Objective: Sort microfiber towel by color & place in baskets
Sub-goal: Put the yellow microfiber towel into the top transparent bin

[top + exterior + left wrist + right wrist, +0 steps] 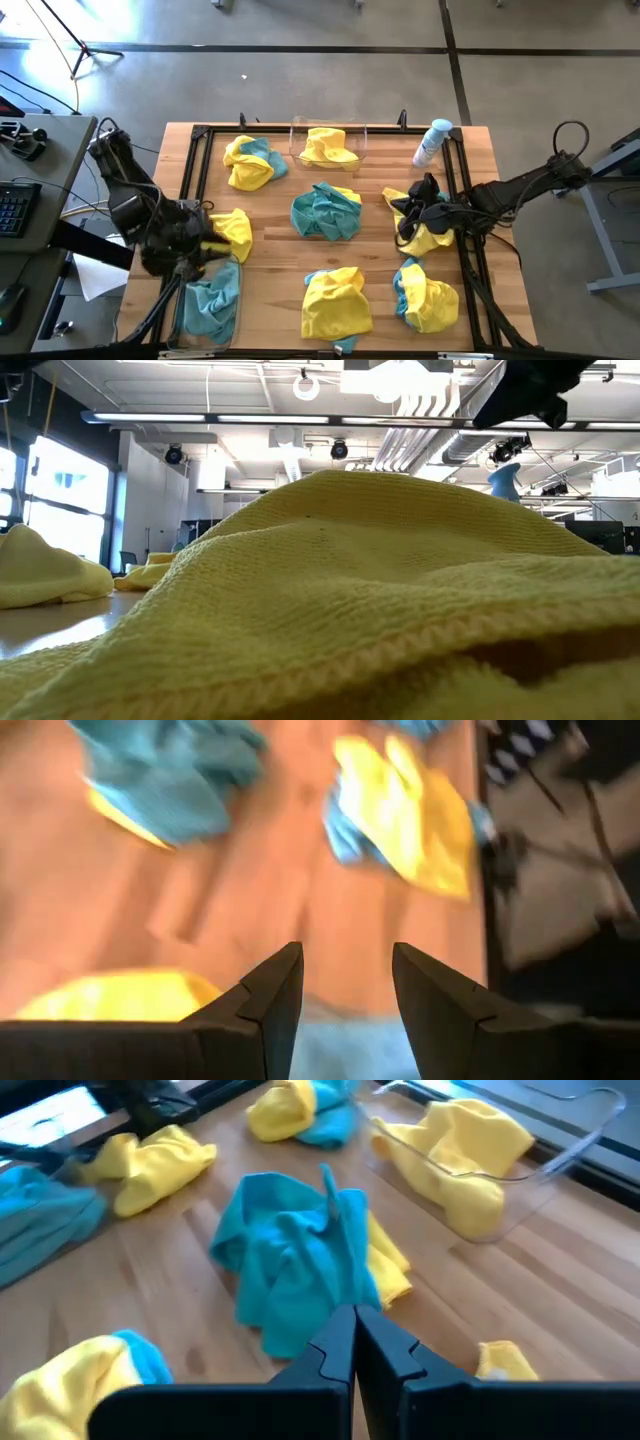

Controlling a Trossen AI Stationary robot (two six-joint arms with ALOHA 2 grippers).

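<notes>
My left gripper [205,252] [345,990] is open at the table's near-left, above a teal towel [212,300] [340,1055] that lies in the clear near-left basket [237,300]. A yellow towel [234,230] [110,995] lies beside it. My right gripper [405,218] [355,1330] is shut and hangs over a yellow towel [428,238] at the right side, pointing toward the teal-and-yellow pile [325,210] [300,1265] in the middle. The far basket [328,128] [560,1155] holds a yellow towel [328,148] [470,1155].
More yellow and teal towels lie far left [250,162], near middle [335,300] and near right [428,300]. A white-and-blue spray bottle [432,142] stands at the far right corner. A yellow towel [350,590] fills the low view. A black frame [190,180] runs along the table's edges.
</notes>
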